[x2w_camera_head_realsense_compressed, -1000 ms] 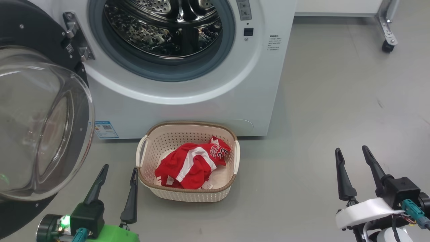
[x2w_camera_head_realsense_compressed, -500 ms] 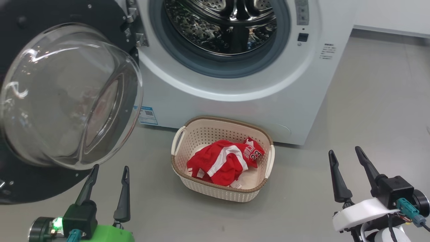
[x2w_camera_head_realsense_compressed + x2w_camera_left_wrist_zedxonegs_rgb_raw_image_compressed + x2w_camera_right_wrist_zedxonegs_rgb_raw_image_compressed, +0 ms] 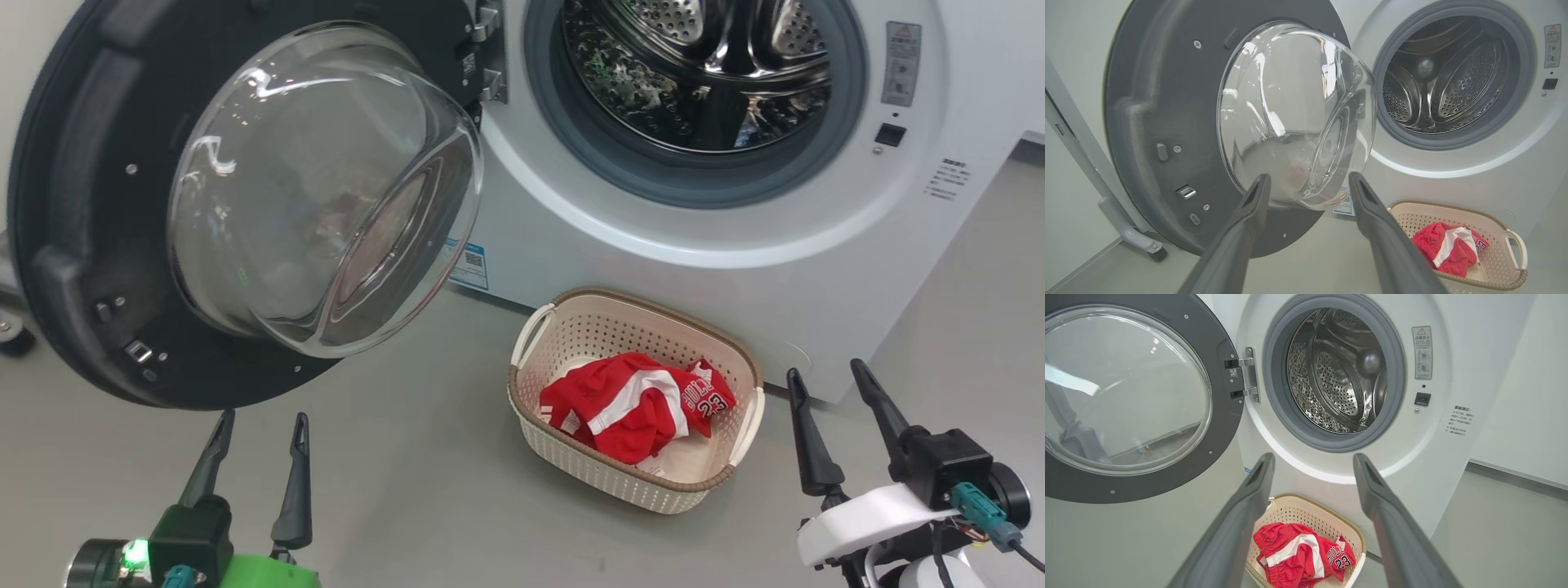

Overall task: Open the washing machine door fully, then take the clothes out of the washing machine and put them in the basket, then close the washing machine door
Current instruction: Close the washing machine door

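Note:
The white washing machine [image 3: 735, 245] stands with its round black door [image 3: 90, 204] swung wide to the left, glass bowl [image 3: 326, 188] bulging toward me. Its steel drum [image 3: 702, 73] looks bare inside. On the floor in front sits the cream basket [image 3: 539, 322] holding the red clothes [image 3: 637, 404], a jersey marked 23. My left gripper [image 3: 261, 425] is open, low at the left, below the door. My right gripper [image 3: 824, 380] is open beside the basket's right end. The left wrist view has the door [image 3: 1151, 102] and basket [image 3: 1515, 245]; the right wrist view has the drum [image 3: 1339, 371] and clothes [image 3: 1298, 555].
Grey floor [image 3: 424, 457] lies between my grippers and the basket. A pale frame leg with a caster [image 3: 1155, 253] stands behind the open door at the left. A white wall [image 3: 1527, 396] runs to the right of the washer.
The head camera has swung left, so the whole picture shifted right and more of the door came in. Both grippers keep their open pose; the clothes lie in the basket as before.

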Available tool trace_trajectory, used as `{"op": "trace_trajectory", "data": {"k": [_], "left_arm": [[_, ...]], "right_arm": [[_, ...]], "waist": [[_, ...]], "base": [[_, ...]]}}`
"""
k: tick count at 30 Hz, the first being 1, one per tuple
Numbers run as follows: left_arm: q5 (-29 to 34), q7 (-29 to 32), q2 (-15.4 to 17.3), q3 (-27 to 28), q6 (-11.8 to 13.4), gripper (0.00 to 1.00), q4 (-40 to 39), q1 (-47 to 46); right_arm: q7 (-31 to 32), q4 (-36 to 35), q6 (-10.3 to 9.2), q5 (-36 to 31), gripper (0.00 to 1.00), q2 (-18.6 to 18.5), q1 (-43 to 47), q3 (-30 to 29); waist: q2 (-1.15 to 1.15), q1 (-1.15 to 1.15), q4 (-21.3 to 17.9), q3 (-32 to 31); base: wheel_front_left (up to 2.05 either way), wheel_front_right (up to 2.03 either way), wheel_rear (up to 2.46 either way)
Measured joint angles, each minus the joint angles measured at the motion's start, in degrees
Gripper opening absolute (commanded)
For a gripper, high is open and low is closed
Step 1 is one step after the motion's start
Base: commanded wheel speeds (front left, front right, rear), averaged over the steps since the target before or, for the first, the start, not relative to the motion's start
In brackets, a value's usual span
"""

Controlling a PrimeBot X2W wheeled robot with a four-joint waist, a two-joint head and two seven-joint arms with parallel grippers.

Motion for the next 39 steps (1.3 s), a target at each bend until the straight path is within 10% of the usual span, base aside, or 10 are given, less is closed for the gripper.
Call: {"op": "trace_trajectory", "data": {"k": [24,26,28,29,39], "left_arm": [[-0.1,-0.1,0.01,2.12,0.98,1.0,-1.45,1.77],[-0.1,-0.43,0.01,2.12,0.98,0.78,-1.53,1.79],[-0.25,-0.49,0.01,2.04,0.98,0.11,-1.55,1.79],[-0.24,-0.49,0.08,1.88,0.97,0.0,-1.55,1.8],[-7.54,-2.3,-1.53,2.03,-1.94,0.0,-4.97,1.82]], "right_arm": [[1.22,0.37,0.52,-0.1,1.0,0.67,-0.28,2.26],[1.23,0.41,0.53,-0.1,1.0,0.66,-0.3,2.34],[1.23,0.42,0.53,-0.1,1.0,0.65,-0.31,2.43],[1.23,0.43,0.53,-0.1,1.0,0.64,-0.31,2.44],[1.74,0.47,0.67,-0.11,1.0,0.42,-0.46,2.59]], "waist": [[0.0,0.0,4.65,0.43],[0.0,0.0,4.66,0.49],[0.0,0.0,4.66,0.53],[0.0,0.0,4.66,0.55],[0.0,0.0,4.72,0.97]], "base": [[0.0,0.0,0.0],[0.0,0.0,0.0],[0.0,0.0,0.0],[0.0,0.0,0.0],[0.0,0.0,0.0]]}}
